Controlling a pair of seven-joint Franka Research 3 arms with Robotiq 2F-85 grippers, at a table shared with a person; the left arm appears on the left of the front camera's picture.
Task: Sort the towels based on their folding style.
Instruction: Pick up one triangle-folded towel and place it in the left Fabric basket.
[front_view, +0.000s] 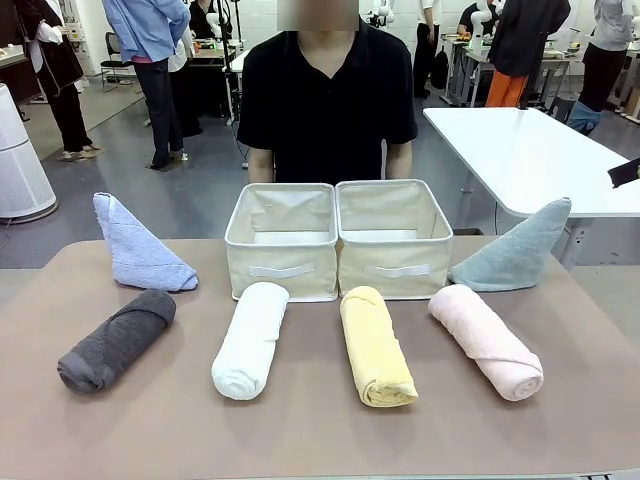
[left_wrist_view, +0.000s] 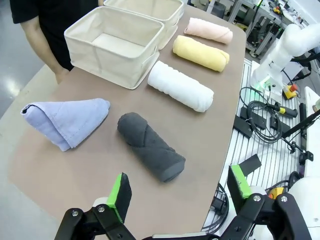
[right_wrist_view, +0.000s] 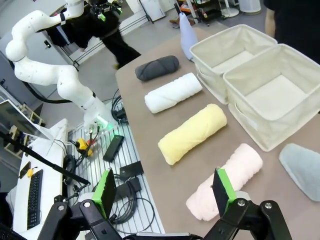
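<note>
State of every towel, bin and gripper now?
Grey towel: rolled, on table
White towel: rolled, on table
Yellow towel: rolled, on table
Pink towel: rolled, on table
Lavender towel: triangle, on table
Teal towel: triangle, on table
Left bin: empty
Right bin: empty
Left gripper: open, empty
Right gripper: open, empty

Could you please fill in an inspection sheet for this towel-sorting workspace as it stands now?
Surface: brown table, flat.
Job's things: four rolls in a row, dark grey towel, white towel, yellow towel, pink towel; pointed folds, lavender-blue towel far left, teal-grey towel far right; none sorted yet.
Bins: left bin and right bin, beige, side by side, both empty.
Clutter: nothing seen.
Tools: left tool open, holding nothing; right tool open, holding nothing.
Cables: black cables loose on the slotted base beside the table.
Surroundings: person in black behind the bins; white table beyond.
</note>
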